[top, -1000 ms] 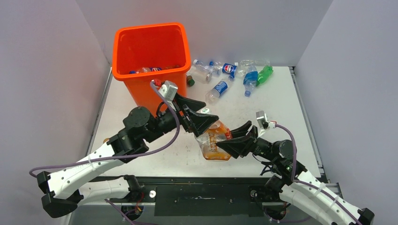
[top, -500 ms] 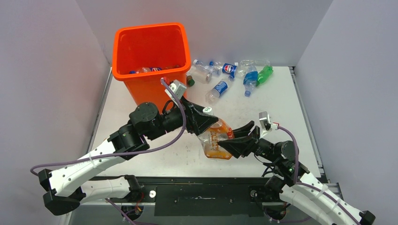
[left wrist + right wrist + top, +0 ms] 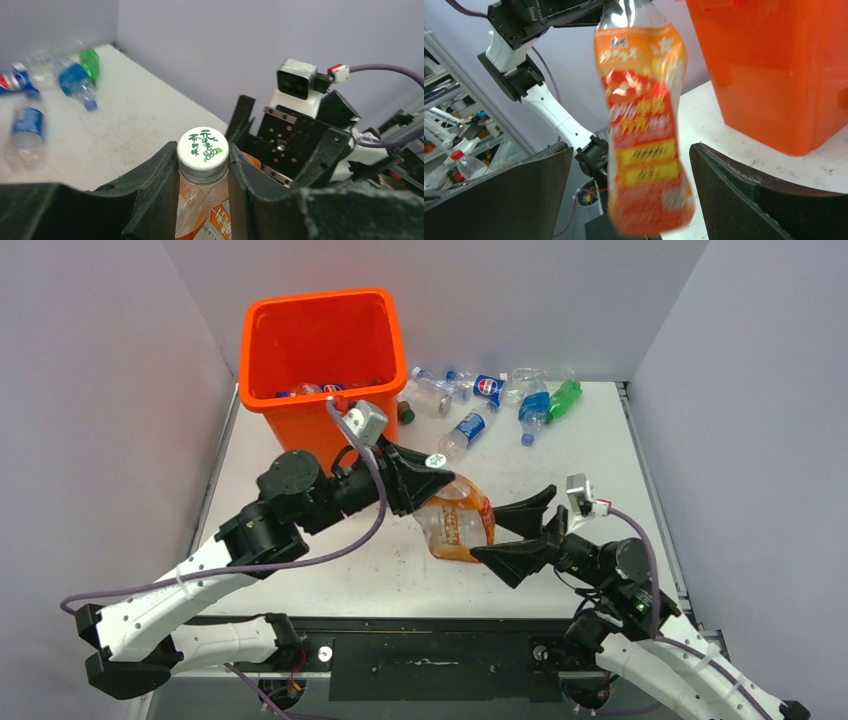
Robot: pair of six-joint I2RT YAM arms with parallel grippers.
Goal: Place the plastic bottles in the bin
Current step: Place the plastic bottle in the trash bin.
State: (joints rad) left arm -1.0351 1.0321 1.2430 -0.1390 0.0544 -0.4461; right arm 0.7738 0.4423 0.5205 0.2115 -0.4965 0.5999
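Observation:
An orange-labelled plastic bottle (image 3: 458, 526) with a white cap (image 3: 202, 145) hangs above the table's middle. My left gripper (image 3: 432, 472) is shut on the neck just under that cap, and in the left wrist view (image 3: 202, 172) the fingers press both sides. My right gripper (image 3: 518, 530) stands open on either side of the bottle's lower end (image 3: 644, 150) without touching it. The tall orange bin (image 3: 322, 370) stands at the back left with several bottles inside. More plastic bottles (image 3: 480, 405) lie on the table behind, clear ones with blue labels, a blue-tinted one and a green one (image 3: 565, 398).
Grey walls close the table on the left, back and right. The orange bin's wall (image 3: 774, 70) is close to the hanging bottle's right in the right wrist view. A black frame (image 3: 430, 650) runs along the near edge between the arm bases.
My left gripper closed on the bottle's neck while my right gripper let go and opened wide. The bottle has lifted slightly toward the bin; my right arm has backed off to the right.

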